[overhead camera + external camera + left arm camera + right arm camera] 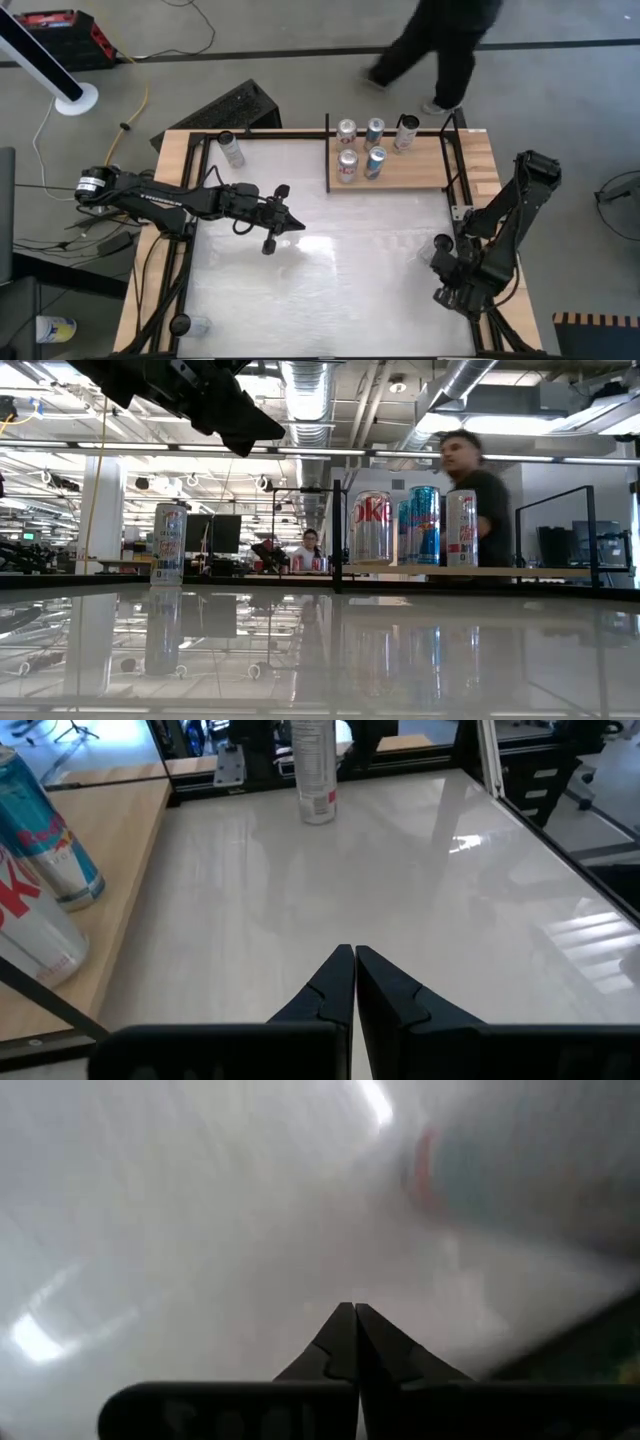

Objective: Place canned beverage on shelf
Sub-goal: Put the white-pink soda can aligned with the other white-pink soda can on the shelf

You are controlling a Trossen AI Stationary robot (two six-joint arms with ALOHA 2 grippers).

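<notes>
Left gripper hung over the middle of the white tabletop, fingers pressed together on nothing; right gripper sat low at the right table edge, fingers likewise together and empty, with a blurred can just beside it; a further can stood at the near left corner.

Shelf was a flat light-brown wooden board with thin black rails at its ends, set at the far right of the table; five cans stood on it, two in the nearer row and three behind; the near-left silver can bore red lettering, of which "oke" could be read in the low view; the can next to it was blue and silver, writing not legible; a tall pale can stood off the shelf at the far left corner, label unreadable.

Beyond the table, a person in dark clothes walked past.
</notes>
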